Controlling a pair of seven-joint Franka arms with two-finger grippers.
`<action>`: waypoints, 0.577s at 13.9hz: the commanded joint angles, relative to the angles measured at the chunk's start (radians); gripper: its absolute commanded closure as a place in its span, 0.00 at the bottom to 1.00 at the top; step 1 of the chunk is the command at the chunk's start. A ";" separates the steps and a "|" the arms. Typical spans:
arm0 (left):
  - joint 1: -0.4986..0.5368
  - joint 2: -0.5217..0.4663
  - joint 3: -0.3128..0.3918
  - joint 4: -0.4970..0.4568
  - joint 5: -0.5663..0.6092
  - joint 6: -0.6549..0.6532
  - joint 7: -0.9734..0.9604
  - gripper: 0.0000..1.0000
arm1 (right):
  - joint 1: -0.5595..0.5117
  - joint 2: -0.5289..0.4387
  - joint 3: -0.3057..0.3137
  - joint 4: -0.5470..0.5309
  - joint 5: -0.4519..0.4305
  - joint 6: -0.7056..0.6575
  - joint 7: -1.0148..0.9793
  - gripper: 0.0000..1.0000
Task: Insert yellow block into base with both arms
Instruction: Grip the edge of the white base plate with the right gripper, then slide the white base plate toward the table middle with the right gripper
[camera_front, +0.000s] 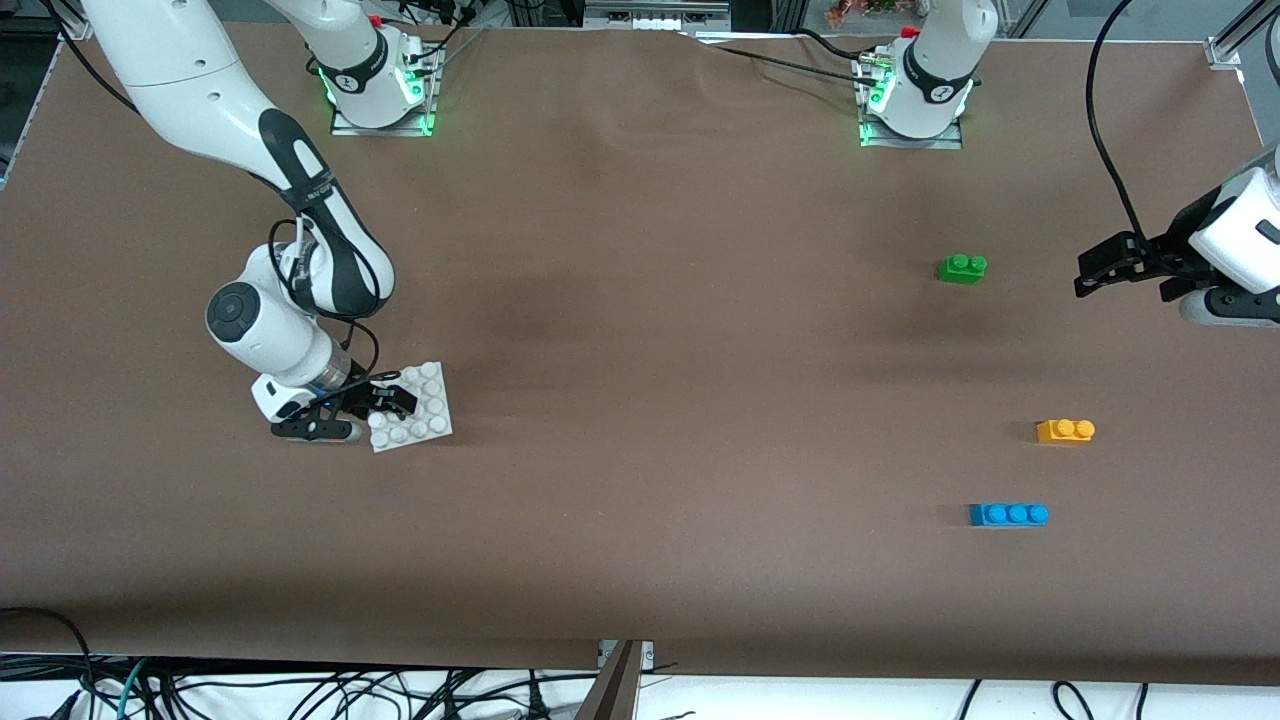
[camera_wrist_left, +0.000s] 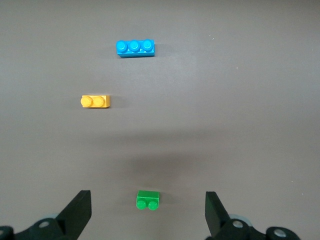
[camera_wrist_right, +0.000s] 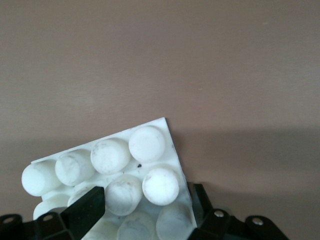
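Observation:
The yellow block (camera_front: 1065, 431) (camera_wrist_left: 95, 101) lies alone on the table toward the left arm's end, with nothing touching it. The white studded base (camera_front: 445, 425) (camera_wrist_right: 125, 170) lies toward the right arm's end. My right gripper (camera_front: 385, 405) (camera_wrist_right: 145, 200) is down at the table and shut on the base: one finger is in among the studs and the other is against the plate's edge. My left gripper (camera_front: 1088, 277) (camera_wrist_left: 148, 196) hangs open and empty in the air at the left arm's end of the table. It is well above the mat and apart from the yellow block.
A green two-stud brick (camera_front: 962, 268) (camera_wrist_left: 148, 200) sits farther from the front camera than the yellow block, under the left gripper's line of sight. A blue three-stud brick (camera_front: 1008, 514) (camera_wrist_left: 135, 47) lies nearer to the front camera. The brown mat stretches between the base and the bricks.

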 joint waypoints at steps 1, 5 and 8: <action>0.005 0.011 -0.005 0.028 0.012 -0.028 0.003 0.00 | 0.007 0.010 0.028 -0.016 0.030 0.033 0.043 0.19; 0.005 0.011 -0.005 0.028 0.012 -0.031 0.003 0.00 | 0.053 0.021 0.064 -0.015 0.030 0.062 0.202 0.19; 0.005 0.011 -0.005 0.028 0.012 -0.033 0.003 0.00 | 0.133 0.067 0.065 -0.010 0.030 0.152 0.321 0.19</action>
